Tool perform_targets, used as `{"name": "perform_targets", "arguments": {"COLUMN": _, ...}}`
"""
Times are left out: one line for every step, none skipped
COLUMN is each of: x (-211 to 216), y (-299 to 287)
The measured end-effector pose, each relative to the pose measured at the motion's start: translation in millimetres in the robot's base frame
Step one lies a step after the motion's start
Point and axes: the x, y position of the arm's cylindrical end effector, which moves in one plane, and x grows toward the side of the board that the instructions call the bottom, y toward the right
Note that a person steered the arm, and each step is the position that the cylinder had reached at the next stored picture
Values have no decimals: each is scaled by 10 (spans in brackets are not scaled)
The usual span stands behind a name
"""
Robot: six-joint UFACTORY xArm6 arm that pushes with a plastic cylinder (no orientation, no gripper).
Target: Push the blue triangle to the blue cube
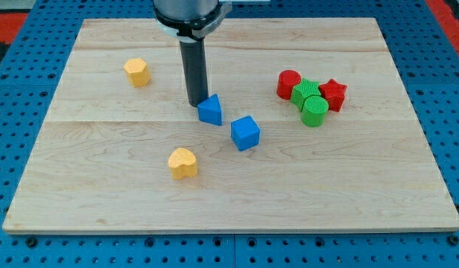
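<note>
Tip on the blue triangle, cube close by!
My tip [195, 103] touches the blue triangle [211, 110] from the view's left; the blue cube [245, 133] sits just beside it, lower right. No jaws here, only a rod.

My tip [195, 103] touches the blue triangle [211, 110] (upper-left side); blue cube [245, 133] sits just beside.

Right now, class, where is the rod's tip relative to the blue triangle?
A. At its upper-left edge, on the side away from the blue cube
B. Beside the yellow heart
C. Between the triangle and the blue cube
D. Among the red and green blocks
A: my tip sits right at the upper-left edge of the blue triangle, while the blue cube lies to its lower right.
</note>
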Motion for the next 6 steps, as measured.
{"name": "perform_targets", "arguments": {"x": 187, "y": 10}}
{"name": "perform_targets", "arguments": {"x": 193, "y": -70}}
{"name": "perform_targets", "arguments": {"x": -13, "y": -138}}
{"name": "perform_targets", "arguments": {"x": -173, "y": -45}}
{"name": "perform_targets", "arguments": {"x": -73, "y": 216}}
{"name": "perform_targets", "arguments": {"x": 94, "y": 511}}
